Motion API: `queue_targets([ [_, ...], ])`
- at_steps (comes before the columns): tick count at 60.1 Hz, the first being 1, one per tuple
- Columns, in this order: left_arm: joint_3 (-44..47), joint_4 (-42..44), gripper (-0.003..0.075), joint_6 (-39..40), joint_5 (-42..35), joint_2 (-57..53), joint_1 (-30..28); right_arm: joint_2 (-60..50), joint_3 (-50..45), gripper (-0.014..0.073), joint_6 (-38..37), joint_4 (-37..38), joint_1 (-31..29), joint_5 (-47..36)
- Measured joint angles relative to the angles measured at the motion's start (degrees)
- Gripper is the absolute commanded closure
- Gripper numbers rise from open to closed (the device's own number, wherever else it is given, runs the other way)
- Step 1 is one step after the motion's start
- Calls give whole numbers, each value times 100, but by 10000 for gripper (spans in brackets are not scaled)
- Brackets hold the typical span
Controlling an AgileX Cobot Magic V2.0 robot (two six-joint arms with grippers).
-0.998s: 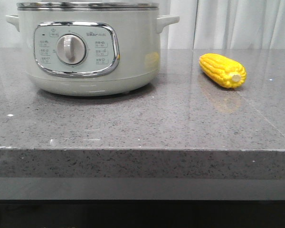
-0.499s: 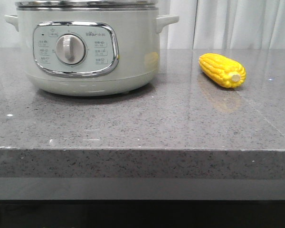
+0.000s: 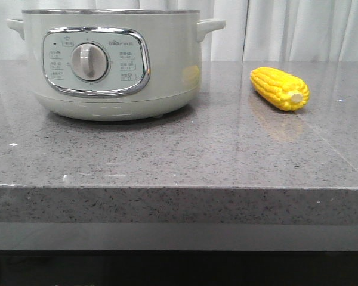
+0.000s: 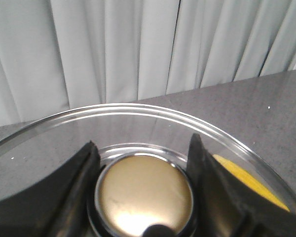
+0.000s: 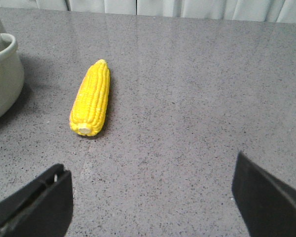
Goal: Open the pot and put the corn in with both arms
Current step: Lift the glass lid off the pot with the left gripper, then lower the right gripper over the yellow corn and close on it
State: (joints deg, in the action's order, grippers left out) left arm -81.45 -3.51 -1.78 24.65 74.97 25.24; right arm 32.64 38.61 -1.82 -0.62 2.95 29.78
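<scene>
Front view places the pot [image 3: 110, 62] at the upper left of the frame on the grey speckled surface [image 3: 179, 155], its dial [image 3: 88, 61] facing the camera and no lid showing above its metal rim. The corn [image 3: 280, 88] lies at the right of the frame, well apart from the pot, pale stub end toward the camera. Neither arm shows in this view. Left wrist view shows the left end effector [image 4: 144, 190] closed on the lid knob [image 4: 144, 196], one dark finger on each side of it, with the glass lid [image 4: 138, 111] curving beyond. Right wrist view shows the right end effector [image 5: 153, 202] spread wide and holding nothing, the corn [image 5: 91, 98] lying on the surface beyond it, beside the pot's edge.
</scene>
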Motion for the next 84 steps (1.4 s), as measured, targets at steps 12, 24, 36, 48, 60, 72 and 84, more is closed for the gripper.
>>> queue_targets([
  [12,1087,33,500,0,226,-1188,-443,0,0,-68,0,0,0,0],
  [24,2268,42,500,0,574,-2466,-802,0,0,-68,0,0,0,4],
  [36,3130,-138,500,0,852,-3526,-834,55,0,-68,0,0,0,139],
  [48,3699,-255,500,0,889,-4263,-834,507,209,-50,54,-10,188,498],
  [60,3778,-255,500,0,891,-4332,-834,1280,783,-50,78,-21,777,741],
  [72,3788,-255,500,0,891,-4332,-834,2461,1543,-50,92,-41,1083,822],
  [84,3788,-255,500,0,891,-4332,-834,3792,2495,-50,92,-41,1088,1087],
])
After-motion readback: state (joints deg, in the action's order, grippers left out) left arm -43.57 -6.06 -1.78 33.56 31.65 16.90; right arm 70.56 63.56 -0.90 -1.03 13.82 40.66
